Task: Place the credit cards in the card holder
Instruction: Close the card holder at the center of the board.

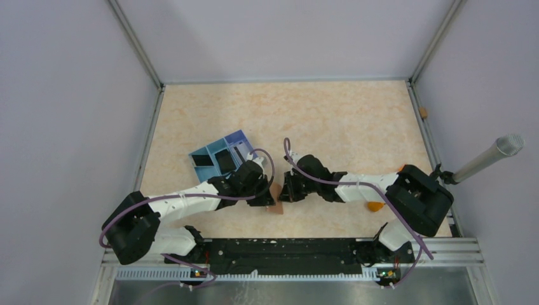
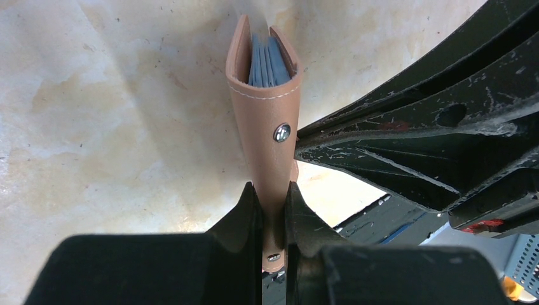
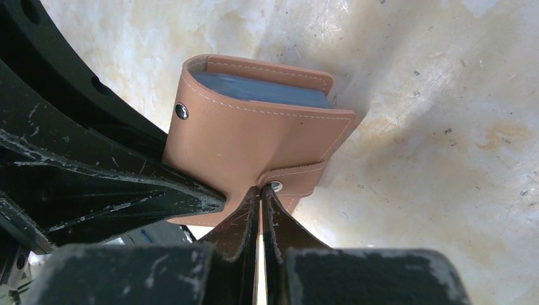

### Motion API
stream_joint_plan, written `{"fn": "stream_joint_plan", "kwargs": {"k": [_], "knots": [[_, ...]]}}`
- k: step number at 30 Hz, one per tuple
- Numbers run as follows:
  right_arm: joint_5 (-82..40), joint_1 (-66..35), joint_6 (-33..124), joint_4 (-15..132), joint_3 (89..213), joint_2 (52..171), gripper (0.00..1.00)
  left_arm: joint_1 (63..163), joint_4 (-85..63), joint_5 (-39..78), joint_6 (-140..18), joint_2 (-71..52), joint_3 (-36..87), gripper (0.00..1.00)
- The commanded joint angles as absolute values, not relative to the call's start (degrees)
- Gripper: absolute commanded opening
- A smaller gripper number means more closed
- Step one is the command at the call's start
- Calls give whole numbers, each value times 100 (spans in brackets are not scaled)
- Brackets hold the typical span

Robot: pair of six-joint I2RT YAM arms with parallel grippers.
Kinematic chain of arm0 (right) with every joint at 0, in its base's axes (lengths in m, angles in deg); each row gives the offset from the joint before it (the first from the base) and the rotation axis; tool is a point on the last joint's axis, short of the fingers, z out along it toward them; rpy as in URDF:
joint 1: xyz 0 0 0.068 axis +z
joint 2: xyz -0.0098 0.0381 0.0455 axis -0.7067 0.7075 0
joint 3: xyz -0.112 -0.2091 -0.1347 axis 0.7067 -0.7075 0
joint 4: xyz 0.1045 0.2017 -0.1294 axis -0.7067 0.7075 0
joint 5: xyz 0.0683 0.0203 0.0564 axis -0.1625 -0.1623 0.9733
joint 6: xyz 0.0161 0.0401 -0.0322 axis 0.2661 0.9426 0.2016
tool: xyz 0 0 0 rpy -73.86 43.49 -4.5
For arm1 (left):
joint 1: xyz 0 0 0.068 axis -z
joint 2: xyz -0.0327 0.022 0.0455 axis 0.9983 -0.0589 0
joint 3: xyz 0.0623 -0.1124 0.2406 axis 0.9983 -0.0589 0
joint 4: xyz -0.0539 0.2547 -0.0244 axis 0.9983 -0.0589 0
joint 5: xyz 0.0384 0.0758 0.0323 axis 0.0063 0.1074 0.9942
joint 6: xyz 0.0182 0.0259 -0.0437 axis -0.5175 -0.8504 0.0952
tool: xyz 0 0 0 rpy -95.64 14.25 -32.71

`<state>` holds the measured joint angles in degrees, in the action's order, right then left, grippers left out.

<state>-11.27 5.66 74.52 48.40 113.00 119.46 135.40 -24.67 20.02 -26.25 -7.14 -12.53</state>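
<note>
Two grippers clench a tan-brown stitched leather card holder (image 3: 235,136) containing light blue credit cards (image 3: 254,89): the left gripper (image 2: 273,190) squeezes its folded body, the right gripper (image 3: 260,190) pinches its snap tab (image 3: 289,178), and it seems light, supple, likely slippery, best gripped near the stiff fold.

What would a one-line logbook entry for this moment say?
tan leather folding card holder: light blue flat cards inside | left pincer: shut on it | right pincer: shut on its snap tab
</note>
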Motion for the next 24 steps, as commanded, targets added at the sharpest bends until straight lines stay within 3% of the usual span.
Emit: {"fn": "stream_joint_plan", "kwargs": {"k": [1, 24], "knots": [[-1537, 697, 7311, 4625, 11145, 11984, 0, 13602, -2382, 1793, -2734, -744, -1416, 0], [-1540, 560, 6968, 3966, 11013, 12488, 0, 13602, -2334, 1580, -2858, -779, -1472, 0]]}}
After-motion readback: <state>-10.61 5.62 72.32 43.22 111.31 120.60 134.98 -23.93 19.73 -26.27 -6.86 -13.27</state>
